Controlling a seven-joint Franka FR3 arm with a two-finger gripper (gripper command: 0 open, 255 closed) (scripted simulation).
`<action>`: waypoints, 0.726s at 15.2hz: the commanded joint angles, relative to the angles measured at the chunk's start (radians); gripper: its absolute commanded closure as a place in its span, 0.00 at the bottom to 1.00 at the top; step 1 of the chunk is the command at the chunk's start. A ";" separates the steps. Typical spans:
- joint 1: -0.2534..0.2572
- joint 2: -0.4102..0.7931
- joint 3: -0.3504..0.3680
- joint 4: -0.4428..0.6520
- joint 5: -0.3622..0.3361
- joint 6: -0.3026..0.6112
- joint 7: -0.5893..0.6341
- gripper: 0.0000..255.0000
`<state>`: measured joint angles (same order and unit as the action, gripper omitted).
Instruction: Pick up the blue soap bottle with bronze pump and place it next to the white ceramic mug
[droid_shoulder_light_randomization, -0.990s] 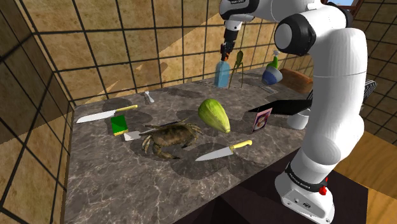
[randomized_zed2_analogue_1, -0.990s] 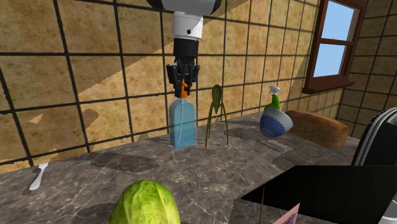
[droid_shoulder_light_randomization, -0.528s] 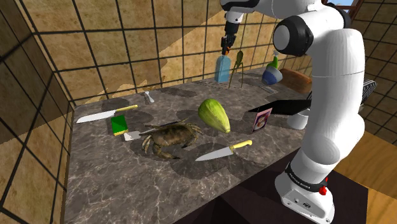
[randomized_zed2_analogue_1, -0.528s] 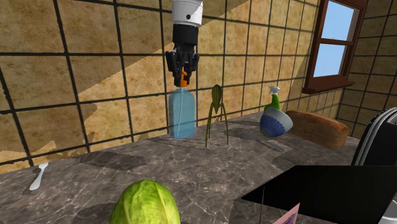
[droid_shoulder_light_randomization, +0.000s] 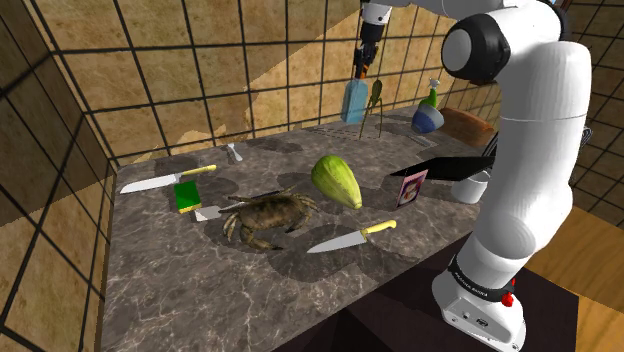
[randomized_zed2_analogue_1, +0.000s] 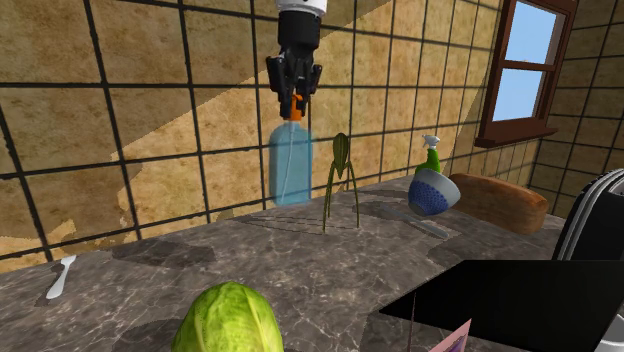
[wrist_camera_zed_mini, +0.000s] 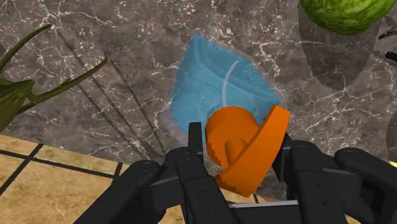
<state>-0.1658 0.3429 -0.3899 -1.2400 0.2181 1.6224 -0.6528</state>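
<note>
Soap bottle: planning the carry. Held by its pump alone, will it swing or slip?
Likely swings slightly: the blue bottle hangs below the gripper, clamped only at its orange pump. It looks rigid, so sagging seems unlikely; the rounded pump might twist.

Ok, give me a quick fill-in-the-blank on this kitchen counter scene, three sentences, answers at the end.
1. The gripper is shut on the bottle's ___ pump.
2. The bottle it holds clear of the counter is ___ in colour.
3. Beside the green cabbage on the counter lies a brown ___.
Missing words: orange; blue; crab.
</note>
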 joint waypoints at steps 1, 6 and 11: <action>0.016 -0.090 -0.010 -0.110 -0.030 0.025 -0.009 1.00; 0.041 -0.306 -0.020 -0.340 -0.112 0.055 -0.007 1.00; 0.038 -0.502 -0.017 -0.510 -0.190 0.046 0.002 1.00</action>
<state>-0.1256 -0.1210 -0.4073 -1.7226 0.0430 1.6747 -0.6521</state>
